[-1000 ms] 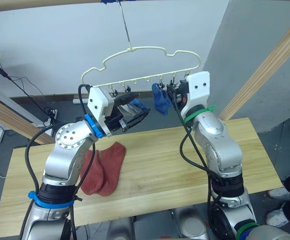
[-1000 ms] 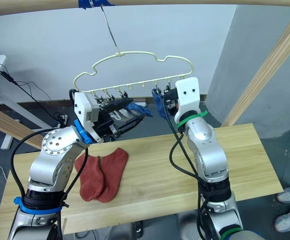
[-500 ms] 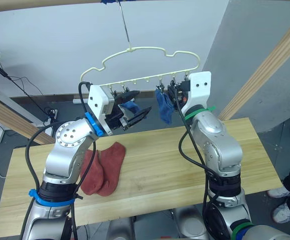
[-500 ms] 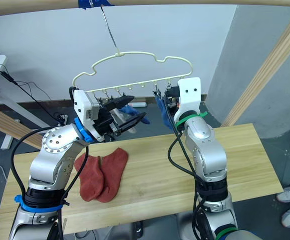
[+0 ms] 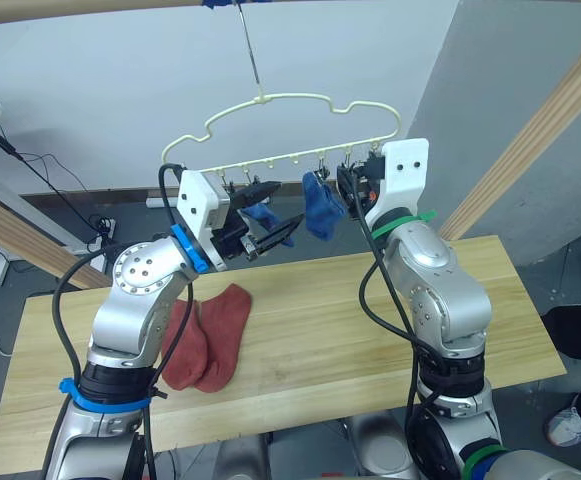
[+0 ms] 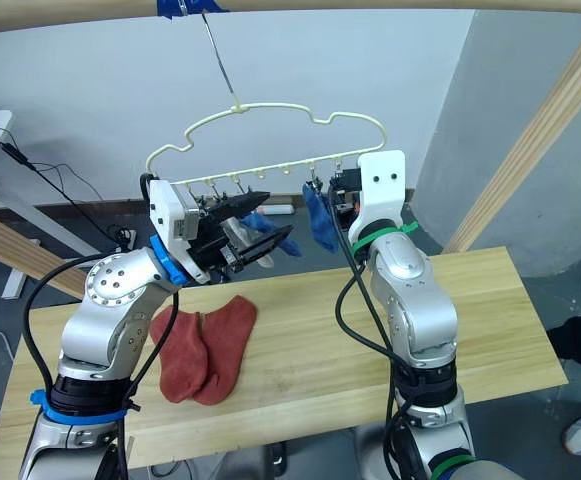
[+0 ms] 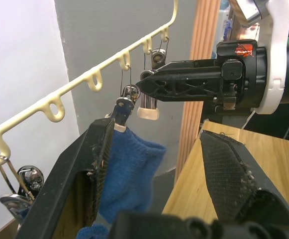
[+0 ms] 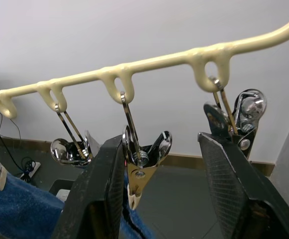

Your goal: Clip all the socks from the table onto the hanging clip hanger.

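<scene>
Your worktop [image 5: 370, 330] held 2 rust-red socks [image 5: 208, 333], unclipped. The clip hanger [image 5: 280, 130] carried 2 blue socks [image 5: 322, 208], one beside your spread left gripper [image 5: 270, 214]. Your right gripper [image 8: 159, 189] stood parted around a clip [image 8: 139, 174].

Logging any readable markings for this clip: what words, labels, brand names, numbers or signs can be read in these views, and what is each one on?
No readable text, number or brand in any view.
A small red mark on the right gripper body in the left wrist view: too small to read, perhaps no writing at all.
The clip hanger, blue socks, rust-red socks and table carry no visible markings.
</scene>
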You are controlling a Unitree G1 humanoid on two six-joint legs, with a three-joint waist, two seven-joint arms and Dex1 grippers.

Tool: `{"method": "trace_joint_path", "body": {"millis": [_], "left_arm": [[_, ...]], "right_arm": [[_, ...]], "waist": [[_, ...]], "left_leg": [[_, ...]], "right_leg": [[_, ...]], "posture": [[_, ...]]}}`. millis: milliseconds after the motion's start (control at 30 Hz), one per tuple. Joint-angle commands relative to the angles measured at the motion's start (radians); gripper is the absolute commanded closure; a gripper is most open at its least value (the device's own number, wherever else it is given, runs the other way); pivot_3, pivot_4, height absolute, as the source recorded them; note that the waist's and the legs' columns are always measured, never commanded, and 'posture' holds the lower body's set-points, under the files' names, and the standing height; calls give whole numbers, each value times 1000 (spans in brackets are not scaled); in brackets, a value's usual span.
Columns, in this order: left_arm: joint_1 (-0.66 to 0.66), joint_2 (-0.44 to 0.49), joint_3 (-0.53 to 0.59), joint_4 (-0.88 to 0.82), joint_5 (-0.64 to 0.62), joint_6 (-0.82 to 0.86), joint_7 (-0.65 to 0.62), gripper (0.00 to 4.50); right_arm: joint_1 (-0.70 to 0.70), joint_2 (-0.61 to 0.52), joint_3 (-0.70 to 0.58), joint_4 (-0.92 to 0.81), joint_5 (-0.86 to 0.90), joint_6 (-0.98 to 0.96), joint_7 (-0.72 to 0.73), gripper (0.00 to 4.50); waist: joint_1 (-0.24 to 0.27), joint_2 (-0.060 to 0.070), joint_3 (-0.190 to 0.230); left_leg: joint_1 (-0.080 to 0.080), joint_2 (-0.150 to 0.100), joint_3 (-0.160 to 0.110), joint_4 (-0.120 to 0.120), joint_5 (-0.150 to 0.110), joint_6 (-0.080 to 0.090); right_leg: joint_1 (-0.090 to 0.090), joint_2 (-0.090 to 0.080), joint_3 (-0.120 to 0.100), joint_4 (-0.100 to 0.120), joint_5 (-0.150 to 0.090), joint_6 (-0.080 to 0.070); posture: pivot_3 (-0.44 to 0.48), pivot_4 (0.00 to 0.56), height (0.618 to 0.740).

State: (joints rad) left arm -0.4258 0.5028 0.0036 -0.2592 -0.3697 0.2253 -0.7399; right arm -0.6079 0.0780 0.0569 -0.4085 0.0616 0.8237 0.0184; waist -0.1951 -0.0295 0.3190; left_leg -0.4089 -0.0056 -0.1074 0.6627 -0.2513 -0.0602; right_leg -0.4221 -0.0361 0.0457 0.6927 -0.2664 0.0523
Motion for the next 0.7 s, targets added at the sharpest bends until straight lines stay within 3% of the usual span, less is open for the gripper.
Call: {"method": "trace_joint_path", "body": {"millis": [33, 633, 700], "left_arm": [[-18, -6, -5, -10, 4, -18, -7, 1449], [-15, -13, -4, -10, 11, -15, -13, 1449], [-14, -14, -5, -12, 11, -13, -12, 1449]], "right_arm": [[-1, 20, -9, -52, 22, -16, -10, 2153], [-8, 59, -35, -57, 63, 15, -12, 2153], [-8, 61, -35, -56, 66, 18, -12, 2526]], "waist": [[0, 0, 0], [-1, 0, -12], [-1, 0, -12]], "left_leg": [[0, 0, 0, 0, 0, 0], [0, 0, 0, 0, 0, 0], [0, 0, 0, 0, 0, 0]], "right_leg": [[0, 0, 0, 0, 0, 0], [0, 0, 0, 2, 0, 0], [0, 0, 0, 2, 0, 0]], "posture": [[-279, 233, 733], [-279, 234, 733], [-280, 235, 733]]}}
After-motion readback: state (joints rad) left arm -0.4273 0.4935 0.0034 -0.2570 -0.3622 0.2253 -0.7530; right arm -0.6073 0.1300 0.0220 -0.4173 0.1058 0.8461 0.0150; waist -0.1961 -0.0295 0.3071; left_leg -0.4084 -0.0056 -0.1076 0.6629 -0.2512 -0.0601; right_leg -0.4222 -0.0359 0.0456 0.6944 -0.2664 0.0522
